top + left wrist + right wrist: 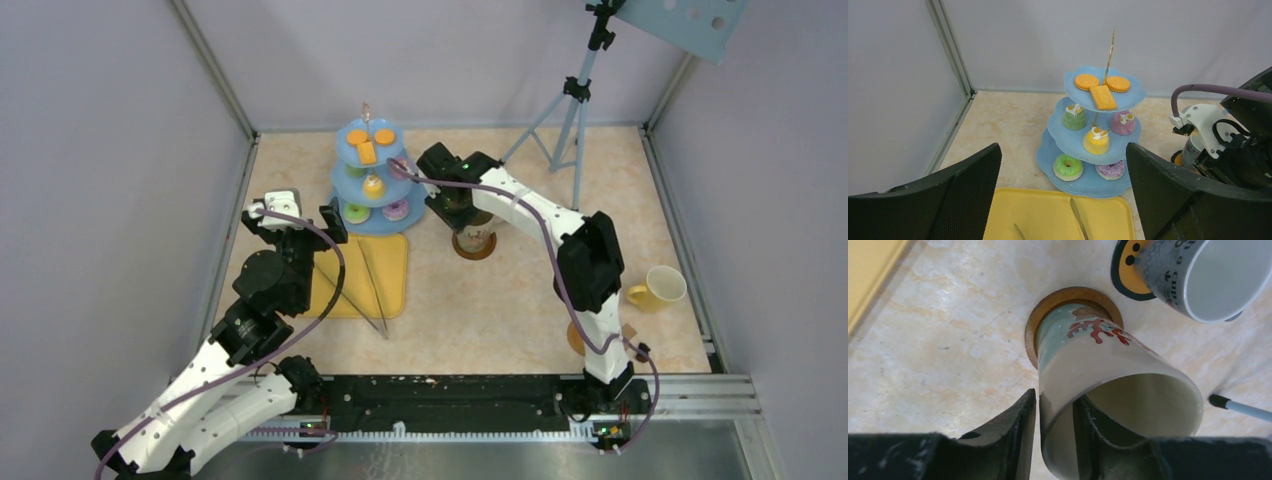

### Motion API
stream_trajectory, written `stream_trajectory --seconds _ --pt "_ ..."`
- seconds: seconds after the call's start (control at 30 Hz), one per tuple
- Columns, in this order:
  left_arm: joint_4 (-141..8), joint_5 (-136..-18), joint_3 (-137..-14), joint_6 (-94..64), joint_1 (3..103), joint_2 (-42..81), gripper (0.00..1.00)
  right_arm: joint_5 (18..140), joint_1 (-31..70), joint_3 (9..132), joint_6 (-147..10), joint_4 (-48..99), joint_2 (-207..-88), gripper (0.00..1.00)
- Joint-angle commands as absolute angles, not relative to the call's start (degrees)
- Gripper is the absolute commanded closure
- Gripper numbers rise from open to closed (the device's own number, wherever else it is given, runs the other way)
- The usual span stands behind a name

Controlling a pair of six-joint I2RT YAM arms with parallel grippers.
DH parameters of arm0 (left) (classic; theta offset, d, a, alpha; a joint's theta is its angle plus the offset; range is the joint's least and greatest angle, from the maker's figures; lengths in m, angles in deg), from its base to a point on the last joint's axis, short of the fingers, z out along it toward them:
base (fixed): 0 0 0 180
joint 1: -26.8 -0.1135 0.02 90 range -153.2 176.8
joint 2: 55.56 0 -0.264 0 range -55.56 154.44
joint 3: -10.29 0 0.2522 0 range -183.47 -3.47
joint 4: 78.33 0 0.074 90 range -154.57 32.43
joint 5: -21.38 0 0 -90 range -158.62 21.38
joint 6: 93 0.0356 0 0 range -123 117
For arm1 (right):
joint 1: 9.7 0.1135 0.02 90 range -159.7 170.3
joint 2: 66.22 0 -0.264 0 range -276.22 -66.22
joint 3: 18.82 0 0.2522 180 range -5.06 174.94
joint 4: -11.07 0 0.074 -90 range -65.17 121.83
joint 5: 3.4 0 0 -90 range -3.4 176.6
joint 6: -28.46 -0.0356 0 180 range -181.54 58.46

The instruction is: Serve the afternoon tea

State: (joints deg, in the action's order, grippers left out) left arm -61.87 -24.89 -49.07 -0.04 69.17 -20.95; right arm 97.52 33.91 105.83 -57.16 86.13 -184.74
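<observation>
A cream mug with a red reindeer print stands on a round brown coaster. My right gripper straddles its rim, one finger outside and one inside, with a thin gap to the wall, so it is open. A grey mug lies beside it on a black and orange coaster. The light-blue three-tier stand carries orange biscuits, a yellow cake, a green doughnut and a purple doughnut. My left gripper hangs wide open and empty over the yellow tray, facing the stand.
The flat yellow tray with long metal tongs lies in front of the stand. A yellow mug sits at the right, and another coaster near the right arm's base. A tripod stands at the back right.
</observation>
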Motion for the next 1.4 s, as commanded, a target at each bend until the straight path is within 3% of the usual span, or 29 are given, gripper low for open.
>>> stream_trajectory --seconds 0.0,0.2,0.27,0.3,0.33,0.47,0.6,0.77,0.93,1.13,1.37 --pt "-63.23 -25.44 -49.76 -0.09 69.08 -21.17 0.01 101.47 34.33 103.59 -56.94 82.17 -180.28 0.64" --pt "-63.11 -25.48 -49.86 -0.13 69.07 -20.83 0.01 103.6 34.8 100.31 -57.23 80.88 -172.95 0.5" --pt "-63.16 -25.12 -49.79 -0.09 69.07 -20.86 0.01 103.6 35.02 95.59 -57.82 77.26 -167.26 0.34" --pt "-63.09 -24.93 -49.81 -0.09 69.07 -20.92 0.01 102.65 35.04 93.1 -58.37 75.92 -163.96 0.14" --pt "-63.16 -24.86 -49.78 -0.05 69.07 -20.93 0.01 101.57 35.04 90.43 -59.1 74.26 -160.49 0.08" --pt "-63.16 -25.06 -49.83 0.1 69.07 -20.74 0.01 96.14 35.12 74.82 -63.39 66.07 -144.72 0.06" --pt "-63.03 -25.27 -49.85 -0.01 69.1 -20.78 0.01 104.47 35.04 56.03 -75.8 59.6 -131.53 0.06" --pt "-63.0 -25.46 -49.91 0.02 69.07 -20.23 0.01 118.56 34.33 43.35 -104.74 70.66 -122.12 0.02" --pt "-62.79 -25.79 -49.95 -0.36 69.07 -20.42 0.01 118.71 32.94 30.8 -130.86 77.87 -115.36 0.01" --pt "-62.59 -25.92 -49.96 -0.42 69.07 -20.05 0.01 115.59 21.81 25.1 -133.17 76.74 -115.85 0.02" --pt "-62.68 -25.7 -49.94 -0.28 69.07 -20.22 0.01 109.26 21.15 21.19 -134.65 71.38 -116.43 0.05"
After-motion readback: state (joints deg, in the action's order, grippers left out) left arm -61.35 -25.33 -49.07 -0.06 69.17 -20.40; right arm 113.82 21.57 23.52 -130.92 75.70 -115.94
